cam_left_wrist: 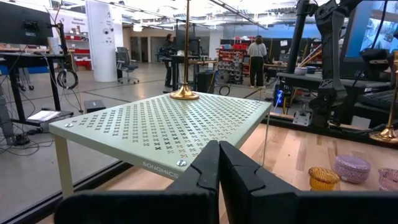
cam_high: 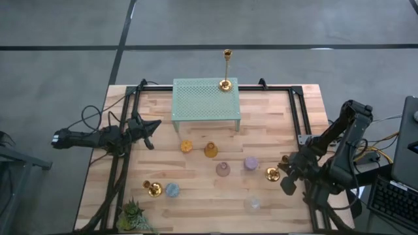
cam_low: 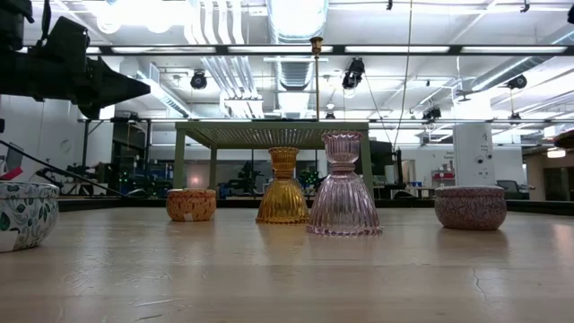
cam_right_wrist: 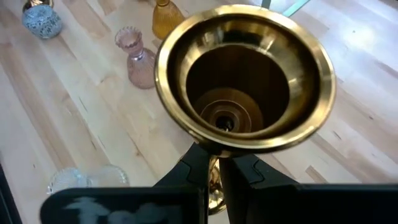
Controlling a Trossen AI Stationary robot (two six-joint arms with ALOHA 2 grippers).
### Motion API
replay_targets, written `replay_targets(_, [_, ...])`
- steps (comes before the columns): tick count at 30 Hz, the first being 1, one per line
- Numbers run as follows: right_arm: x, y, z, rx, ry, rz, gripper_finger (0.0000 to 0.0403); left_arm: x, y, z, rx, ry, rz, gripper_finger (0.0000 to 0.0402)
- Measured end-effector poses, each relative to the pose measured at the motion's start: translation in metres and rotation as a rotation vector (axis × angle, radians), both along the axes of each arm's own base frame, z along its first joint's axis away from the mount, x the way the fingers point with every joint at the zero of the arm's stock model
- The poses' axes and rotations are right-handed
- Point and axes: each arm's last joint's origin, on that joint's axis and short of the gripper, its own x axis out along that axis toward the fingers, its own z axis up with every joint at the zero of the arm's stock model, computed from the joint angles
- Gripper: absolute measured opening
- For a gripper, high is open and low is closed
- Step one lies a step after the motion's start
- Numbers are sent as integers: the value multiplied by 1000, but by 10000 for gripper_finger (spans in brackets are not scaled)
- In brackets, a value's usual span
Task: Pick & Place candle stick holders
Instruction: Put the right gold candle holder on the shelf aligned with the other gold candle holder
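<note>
My right gripper (cam_high: 283, 172) is at the table's right side, shut on a tall shiny gold candle stick holder (cam_high: 272, 173) whose open cup (cam_right_wrist: 245, 74) fills the right wrist view. A tall slender gold holder (cam_high: 226, 83) stands by its round base on the far right corner of the mint-green stand (cam_high: 206, 99). Orange (cam_high: 187, 146), amber (cam_high: 210, 150), pink (cam_high: 223, 170), purple (cam_high: 251, 163), blue (cam_high: 172, 190), clear (cam_high: 253, 203) and another gold holder (cam_high: 153, 189) stand on the table. My left gripper (cam_high: 151, 127) waits shut, left of the stand. My right gripper pinches the gold holder's thin stem (cam_right_wrist: 214, 177) just under the cup between its two fingers (cam_right_wrist: 193, 165). The fingers slant down from the table's right side. The holder is tilted, its cup's opening facing back toward the wrist. Whether its base is clear of the table does not show.
A small spiky green plant (cam_high: 132, 214) sits at the near left corner. Black rails (cam_high: 297, 111) run along the table's left, far and right sides. Bare wood lies between the stand and the row of holders.
</note>
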Motion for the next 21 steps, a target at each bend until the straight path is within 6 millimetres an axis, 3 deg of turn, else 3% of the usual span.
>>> replay_targets(21, [18,-12,5,-24,11,31,13,0,0,0,0,1,0,10])
